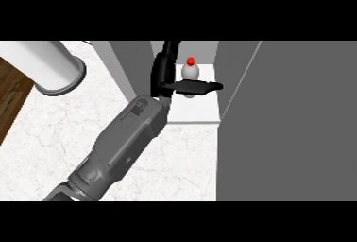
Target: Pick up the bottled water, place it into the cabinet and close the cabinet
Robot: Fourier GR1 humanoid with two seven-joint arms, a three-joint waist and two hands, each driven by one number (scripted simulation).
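The bottled water (191, 72), pale with a red cap, stands upright on the white shelf (199, 111) inside the open cabinet. My left hand (162, 71) reaches into the cabinet just left of the bottle. Its fingers run straight along the bottle's left side. The thumb (199, 86) sticks out to the right across the bottle's lower front and hides its lower middle. The hand looks open, touching or nearly touching the bottle. The cabinet's grey door (293, 118) stands open at the right. My right hand does not show.
A white cylindrical object (49, 64) sits at the far left of the marble counter (55, 137). The counter's left edge meets dark wood (10, 94). The cabinet's grey left wall (129, 66) stands close beside my forearm (122, 142).
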